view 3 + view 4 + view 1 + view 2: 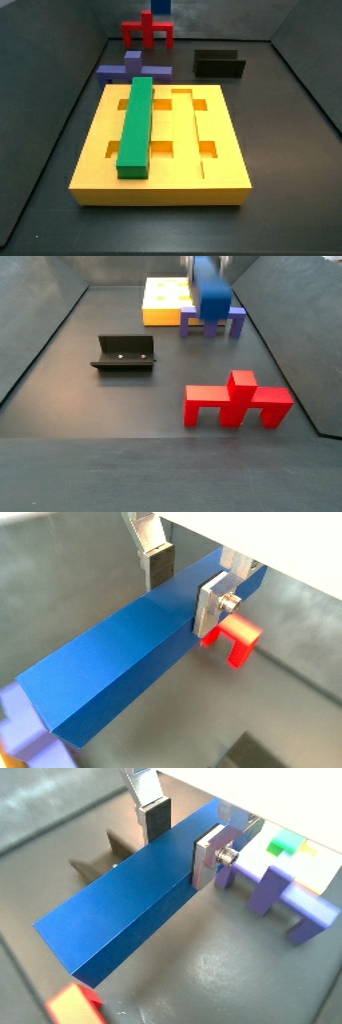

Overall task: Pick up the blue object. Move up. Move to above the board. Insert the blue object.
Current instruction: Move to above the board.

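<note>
Blue object [127, 657] sits gripped in pincer [187, 584], beside board [163, 178].

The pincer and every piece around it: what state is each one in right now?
pincer: shut on the blue object, silver fingers on either side of it.
blue object: held in the air, not yet in the board.
board: flat on the floor, one long groove empty.
green bar: lying in the board's other long groove.
purple block: resting beside the board.
red piece: standing on the floor.
fixture: standing empty.
</note>
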Controlling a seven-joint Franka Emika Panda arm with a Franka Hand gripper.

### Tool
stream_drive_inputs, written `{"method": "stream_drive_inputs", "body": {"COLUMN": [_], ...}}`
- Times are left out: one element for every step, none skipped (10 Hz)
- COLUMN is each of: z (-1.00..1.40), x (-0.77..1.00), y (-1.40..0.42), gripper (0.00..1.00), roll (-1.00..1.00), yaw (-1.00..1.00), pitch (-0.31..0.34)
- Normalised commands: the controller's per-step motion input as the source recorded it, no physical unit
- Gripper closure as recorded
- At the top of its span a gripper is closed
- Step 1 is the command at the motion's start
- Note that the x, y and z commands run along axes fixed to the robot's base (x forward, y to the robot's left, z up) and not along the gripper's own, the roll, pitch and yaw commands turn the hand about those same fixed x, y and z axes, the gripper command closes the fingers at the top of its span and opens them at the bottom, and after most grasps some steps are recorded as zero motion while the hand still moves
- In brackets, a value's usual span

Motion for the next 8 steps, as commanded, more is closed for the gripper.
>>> {"method": "stream_drive_inputs", "body": {"z": [1.40,0.82,0.56,0.27,0.21,0.20,0.18,0.19], "x": [0.01,0.01,0.02,0.04,0.03,0.07,0.06,0.06], "y": [-0.01,0.00,0.00,0.01,0.01,-1.40,-1.40,-1.40], "gripper": [1.00,1.00,1.00,1.00,1.00,1.00,1.00,1.00], "roll": [-0.07,-0.06,-0.05,-0.05,-0.05,-0.06,0.00,0.04], "yaw": [-0.01,-0.01,0.00,-0.01,0.00,-0.16,-0.13,-0.07], "pitch": [0.059,0.047,0.047,0.049,0.050,0.108,0.097,0.092]}}
